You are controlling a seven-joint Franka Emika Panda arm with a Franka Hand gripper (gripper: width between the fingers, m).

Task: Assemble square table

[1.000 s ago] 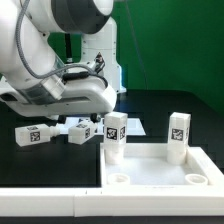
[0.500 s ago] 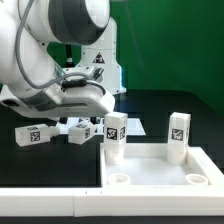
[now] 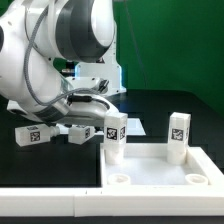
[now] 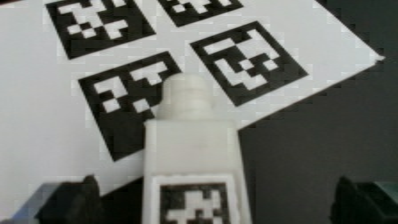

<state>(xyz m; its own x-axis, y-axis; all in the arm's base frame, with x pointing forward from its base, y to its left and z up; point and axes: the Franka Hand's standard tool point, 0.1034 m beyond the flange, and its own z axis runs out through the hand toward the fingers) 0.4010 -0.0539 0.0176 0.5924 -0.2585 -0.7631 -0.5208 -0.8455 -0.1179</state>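
Wrist view: pincer (image 4: 214, 200) wide apart, nothing clamped. Its two dark fingers (image 4: 63, 200) stand either side of a lying leg (image 4: 192, 150), with clear gaps on both sides and no contact seen.

The lying leg is a stubby white block. It has a black-and-white tag on the end nearest the pincer and a narrower rounded tip pointing away from it. Beyond the tip is the marker board (image 4: 39, 100), flat and white, with four tags in sight. The tip overlaps the board in this picture; cannot tell whether the two touch. Dark tabletop (image 4: 338, 130) shows beside the leg.

Exterior view: the arm (image 3: 60, 60) bends low over the tabletop, and its body hides most of the pincer. Two tagged legs lie flat beneath it, the first flat leg (image 3: 30, 135) and the second flat leg (image 3: 82, 132). Cannot say for sure which one sits between the fingers.

Off to the exterior view's right of the pincer lies the square top (image 3: 160, 170), white with a raised rim. Two upright legs stand at its far corners, the near upright leg (image 3: 115, 135) just beside the second flat leg and the far upright leg (image 3: 178, 135) well apart from the pincer. The round sockets (image 3: 120, 178) along the top's closer edge are open. A long white rail (image 3: 50, 205) runs across the front, apart from the pincer.
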